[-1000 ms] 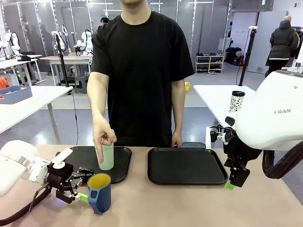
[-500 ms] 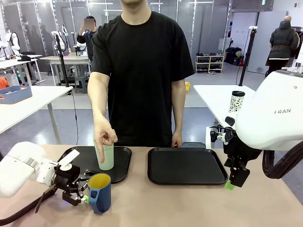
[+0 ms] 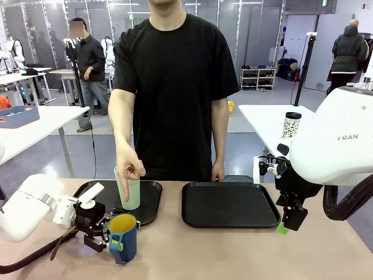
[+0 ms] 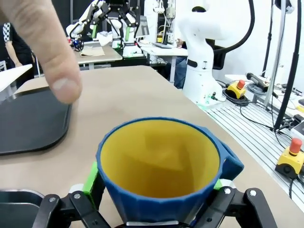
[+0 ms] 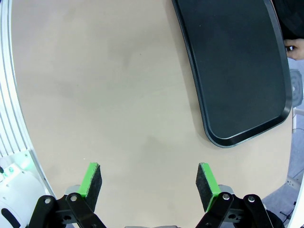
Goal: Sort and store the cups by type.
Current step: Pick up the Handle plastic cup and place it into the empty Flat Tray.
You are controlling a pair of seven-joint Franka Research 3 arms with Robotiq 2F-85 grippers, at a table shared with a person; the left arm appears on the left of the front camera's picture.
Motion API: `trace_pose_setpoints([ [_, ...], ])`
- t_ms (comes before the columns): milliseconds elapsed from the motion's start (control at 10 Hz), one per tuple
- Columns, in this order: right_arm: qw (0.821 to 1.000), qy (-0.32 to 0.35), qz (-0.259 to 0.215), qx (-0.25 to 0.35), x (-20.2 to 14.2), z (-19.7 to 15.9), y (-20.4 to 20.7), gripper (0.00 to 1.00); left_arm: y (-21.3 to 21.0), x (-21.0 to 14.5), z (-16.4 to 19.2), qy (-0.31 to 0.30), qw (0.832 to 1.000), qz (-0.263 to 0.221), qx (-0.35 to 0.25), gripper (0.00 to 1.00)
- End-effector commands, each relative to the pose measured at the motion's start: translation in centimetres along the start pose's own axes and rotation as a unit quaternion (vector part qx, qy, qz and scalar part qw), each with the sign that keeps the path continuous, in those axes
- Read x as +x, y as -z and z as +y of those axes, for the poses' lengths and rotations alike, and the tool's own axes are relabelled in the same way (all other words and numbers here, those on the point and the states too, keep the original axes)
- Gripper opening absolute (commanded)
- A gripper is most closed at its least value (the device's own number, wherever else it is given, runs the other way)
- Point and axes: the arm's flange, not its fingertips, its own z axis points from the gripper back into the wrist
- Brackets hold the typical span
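At the table's (image 3: 192, 251) near edge, the left gripper (image 4: 154, 187) straddles the dark blue mug (image 3: 123, 239), jaws spread (right gripper (image 5: 149, 183) gapes empty). Closing could snag its handle (image 4: 229, 164) and tip it.

White rounded shell on left arm (image 3: 29, 207), with black wrist block, flat white tab and thin black cable (image 3: 26, 265) beneath. Bulbous white housing on right arm (image 3: 335, 140), lettered "RAN" in grey; thick black hose (image 3: 349, 210). On left gripper (image 4: 154, 183) and right gripper (image 5: 148, 186) — black linkage bars, silver pivot screws, green pads (image 5: 90, 185). Black short-sleeved T-shirt on person (image 3: 175, 87).
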Motion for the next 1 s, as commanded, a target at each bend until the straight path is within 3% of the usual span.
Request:
trace_pose_setpoints([
  [0, 1.0, 0.01, 0.004, -0.009, -0.04, 0.46, 0.55, 1.0, 0.54, -1.48, -0.19, 0.025, 0.999, -0.023, 0.0, 1.0],
  [300, 1.0, 0.01, 0.004, -0.009, -0.04, 0.46, 0.55, 1.0, 0.94, -2.0, -0.15, 0.021, 1.0, -0.014, -0.006, 1.0],
  [400, 1.0, 0.01, 0.004, -0.009, -0.04, 0.46, 0.55, 1.0, 0.93, -2.08, -0.14, 0.024, 1.0, -0.011, -0.011, 0.81],
  [500, 1.0, 0.01, 0.004, -0.009, -0.04, 0.46, 0.55, 1.0, 1.05, -2.18, -0.2, 0.022, 0.999, -0.007, -0.022, 0.8],
  [600, 1.0, 0.01, 0.004, -0.009, -0.04, 0.46, 0.55, 1.0, 1.08, -2.27, -0.31, 0.018, 0.999, -0.009, -0.025, 0.61],
  [700, 1.0, 0.01, 0.004, -0.009, -0.04, 0.46, 0.55, 1.0, 1.16, -2.23, -0.32, 0.017, 0.999, -0.009, -0.03, 0.6],
  [800, 1.0, 0.01, 0.004, -0.009, -0.04, 0.46, 0.55, 1.0, 1.15, -2.16, -0.37, 0.018, 0.999, -0.007, -0.028, 0.41],
  [900, 1.0, 0.01, 0.004, -0.009, -0.04, 0.46, 0.55, 1.0, 1.1, -2.15, -0.43, 0.017, 1.0, -0.004, -0.023, 0.4],
])
